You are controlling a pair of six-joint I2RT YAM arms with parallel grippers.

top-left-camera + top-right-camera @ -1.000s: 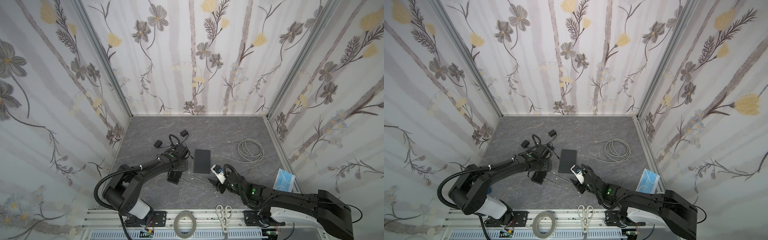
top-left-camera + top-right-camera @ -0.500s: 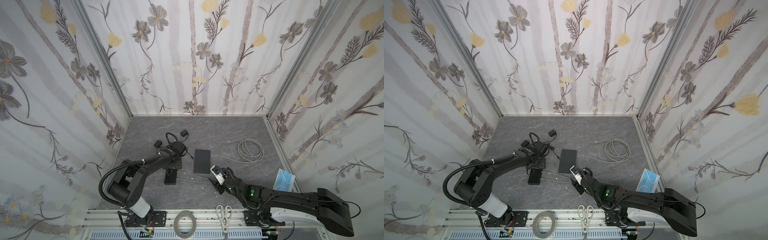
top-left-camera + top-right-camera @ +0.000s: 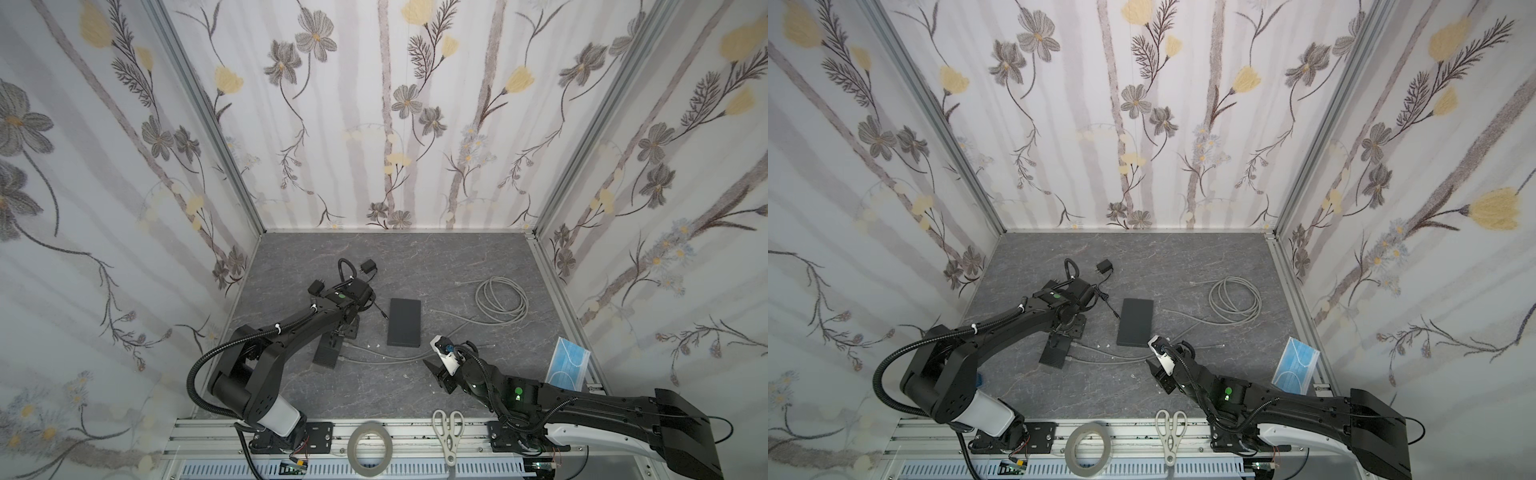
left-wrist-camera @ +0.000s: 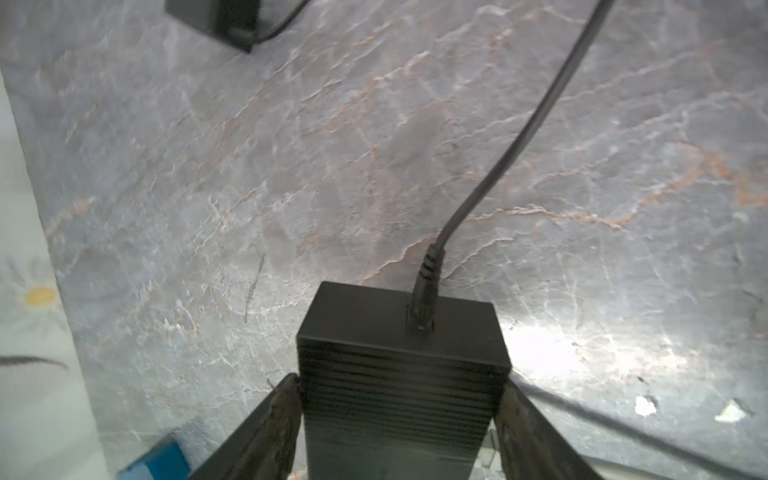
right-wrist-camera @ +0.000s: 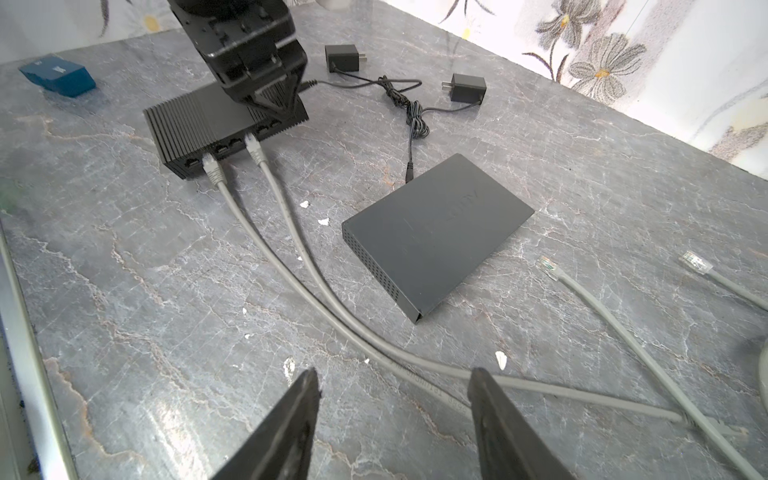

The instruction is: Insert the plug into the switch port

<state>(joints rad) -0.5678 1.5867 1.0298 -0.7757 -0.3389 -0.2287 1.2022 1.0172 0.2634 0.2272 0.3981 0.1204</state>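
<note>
Right wrist view: grey marbled surface (image 5: 166, 291), floral-papered walls (image 5: 623, 62). Left end effector (image 4: 399, 384) clamps the switch (image 5: 187, 124) left of centre, long axis front-to-back, ports facing the right edge, two plugs (image 5: 214, 168) seated. Right end effector (image 5: 395, 382) is released and empty.

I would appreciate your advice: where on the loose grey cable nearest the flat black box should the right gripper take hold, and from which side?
Probably the grey cable just behind its clear plug, from above, the open right gripper straddling it. It lies flat on the table, and holding behind the plug leaves the tip free for insertion.
</note>
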